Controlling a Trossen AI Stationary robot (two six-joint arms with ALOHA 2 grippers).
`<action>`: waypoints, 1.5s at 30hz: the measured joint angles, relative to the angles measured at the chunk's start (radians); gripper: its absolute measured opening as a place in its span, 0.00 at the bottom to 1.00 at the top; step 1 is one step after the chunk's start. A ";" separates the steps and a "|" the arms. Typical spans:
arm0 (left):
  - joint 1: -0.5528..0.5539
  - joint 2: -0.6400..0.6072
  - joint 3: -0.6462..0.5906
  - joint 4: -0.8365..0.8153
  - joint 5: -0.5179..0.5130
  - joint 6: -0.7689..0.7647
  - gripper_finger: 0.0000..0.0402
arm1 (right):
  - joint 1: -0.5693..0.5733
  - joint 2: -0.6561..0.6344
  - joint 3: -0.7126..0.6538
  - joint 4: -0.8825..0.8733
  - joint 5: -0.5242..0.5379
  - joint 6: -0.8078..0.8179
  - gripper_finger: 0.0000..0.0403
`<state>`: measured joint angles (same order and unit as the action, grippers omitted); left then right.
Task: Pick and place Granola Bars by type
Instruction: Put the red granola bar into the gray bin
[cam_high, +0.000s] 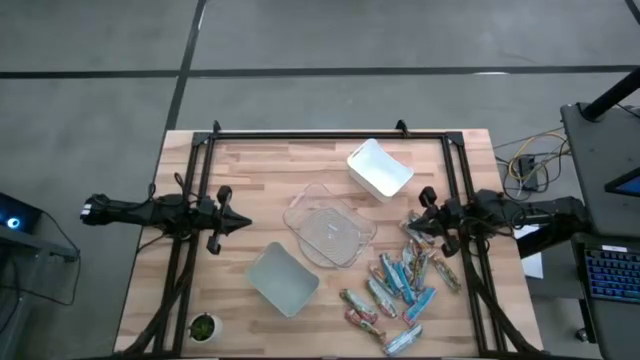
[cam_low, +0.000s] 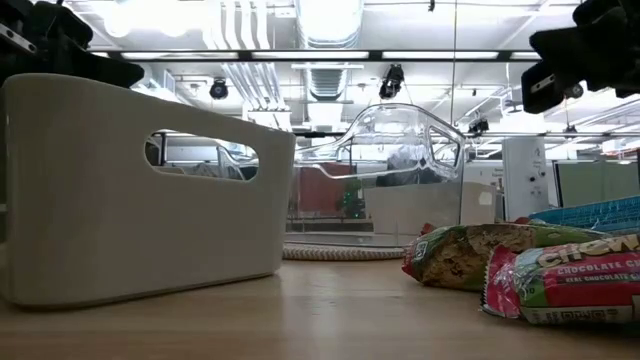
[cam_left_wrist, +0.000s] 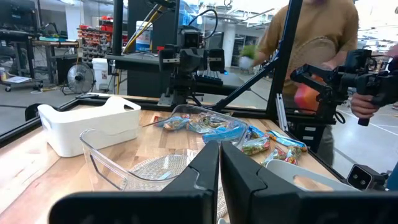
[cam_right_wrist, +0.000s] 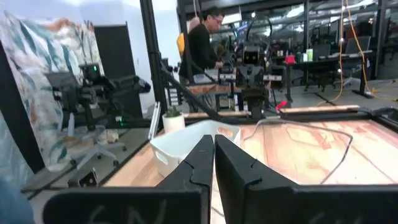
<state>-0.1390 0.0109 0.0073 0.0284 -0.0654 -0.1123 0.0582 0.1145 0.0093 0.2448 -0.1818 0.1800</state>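
The Granola Bars (cam_high: 400, 285) lie in a loose heap on the right front part of the wooden tabletop (cam_high: 260, 175), none of them in a bin. Their wrappers are shiny: several bright blue, some red and pink, a few greenish-brown. From table height, one pink wrapper (cam_low: 565, 285) reads "chocolate" and a greenish-brown one (cam_low: 470, 255) lies just beside it. The right gripper (cam_high: 422, 222) hovers at the heap's far edge, fingers pressed together, holding nothing. The left gripper (cam_high: 238, 224) hangs over the left side, fingers likewise closed and empty. A clear bin (cam_high: 328, 225) sits between two white ones (cam_high: 380, 168) (cam_high: 283, 279).
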 joint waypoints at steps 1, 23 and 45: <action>0.000 0.000 0.000 0.000 0.000 0.000 0.00 | 0.000 0.000 0.000 0.014 0.000 0.001 0.02; 0.000 0.000 0.000 0.000 0.000 0.000 0.00 | 0.000 0.010 0.120 0.361 0.112 -0.088 0.02; 0.000 0.000 0.000 0.000 0.000 0.000 0.00 | 0.000 0.490 0.925 -0.348 0.235 -0.283 0.02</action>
<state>-0.1394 0.0109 0.0074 0.0288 -0.0654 -0.1123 0.0586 0.6046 0.9346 -0.1033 0.0535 -0.1025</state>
